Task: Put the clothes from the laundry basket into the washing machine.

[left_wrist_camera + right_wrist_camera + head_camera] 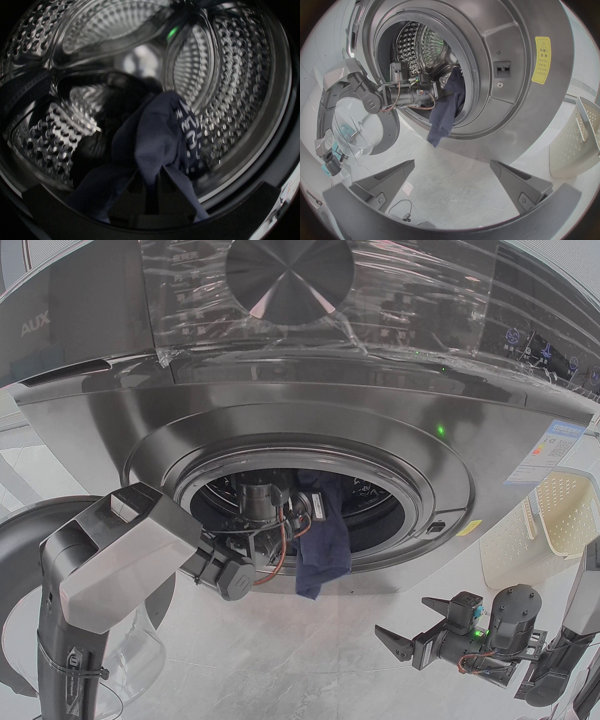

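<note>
My left jaws sit in the mouth of the washing machine [400, 427], clenched on a navy garment [156, 137]. Part of the cloth lies inside the perforated drum [240, 81], and its other end hangs out over the opening's rim toward the floor [281, 640]. My right jaws are spread wide and hold nothing, low above the floor in front of the machine, near the cream laundry basket [550, 534] on its right. The glass door [359, 131] stands open on the left
</note>
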`<state>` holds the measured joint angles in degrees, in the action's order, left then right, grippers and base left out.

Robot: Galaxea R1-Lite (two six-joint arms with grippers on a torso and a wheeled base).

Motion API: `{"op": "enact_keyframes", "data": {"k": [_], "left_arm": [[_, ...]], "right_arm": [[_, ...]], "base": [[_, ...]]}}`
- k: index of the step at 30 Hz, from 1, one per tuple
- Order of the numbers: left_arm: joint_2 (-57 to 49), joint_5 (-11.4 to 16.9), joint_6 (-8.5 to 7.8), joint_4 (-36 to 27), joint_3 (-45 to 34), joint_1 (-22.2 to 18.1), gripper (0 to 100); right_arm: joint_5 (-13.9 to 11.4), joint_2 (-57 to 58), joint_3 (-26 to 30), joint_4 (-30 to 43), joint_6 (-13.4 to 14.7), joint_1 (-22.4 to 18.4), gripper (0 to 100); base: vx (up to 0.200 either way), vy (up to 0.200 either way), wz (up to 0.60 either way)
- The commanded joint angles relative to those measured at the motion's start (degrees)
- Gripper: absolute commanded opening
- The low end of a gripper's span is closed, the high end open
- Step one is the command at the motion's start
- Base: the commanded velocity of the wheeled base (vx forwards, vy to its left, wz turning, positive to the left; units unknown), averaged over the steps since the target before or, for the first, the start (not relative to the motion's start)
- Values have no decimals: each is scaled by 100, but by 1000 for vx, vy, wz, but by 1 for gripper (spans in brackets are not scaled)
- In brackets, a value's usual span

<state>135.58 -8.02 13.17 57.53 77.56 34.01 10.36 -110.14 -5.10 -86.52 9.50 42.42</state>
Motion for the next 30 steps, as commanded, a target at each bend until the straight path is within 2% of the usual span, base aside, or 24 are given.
{"op": "enact_keyframes", "data": {"k": [1,3,4,6,10,16,20,21,30], "left_arm": [[311,-59,142,74,1218,-299,0],[381,-129,169,83,1403,-325,0],[469,-420,178,118,1622,-351,0],[530,-613,178,233,1798,-351,0],[566,-613,169,329,2018,-343,0],[1058,-622,151,259,2870,-351,0],[1049,-622,169,233,2730,-334,0],[1023,-622,169,215,2589,-334,100],[566,-604,169,250,1482,-263,100]], "right_arm": [[1,37,-27,-6,0,3,100],[1,28,-62,-6,0,3,100],[1,28,-88,-6,8,12,100],[10,28,-97,-14,0,29,100],[10,28,-97,-14,0,38,100],[1,-7,-158,-14,0,12,100],[1,2,-158,-14,0,-6,100],[1,-7,-158,-14,0,-6,100],[1,2,-150,-14,0,20,100]], "base": [[0,0,0],[0,0,0],[0,0,0],[0,0,0],[0,0,0],[0,0,0],[0,0,0],[0,0,0],[0,0,0]]}}
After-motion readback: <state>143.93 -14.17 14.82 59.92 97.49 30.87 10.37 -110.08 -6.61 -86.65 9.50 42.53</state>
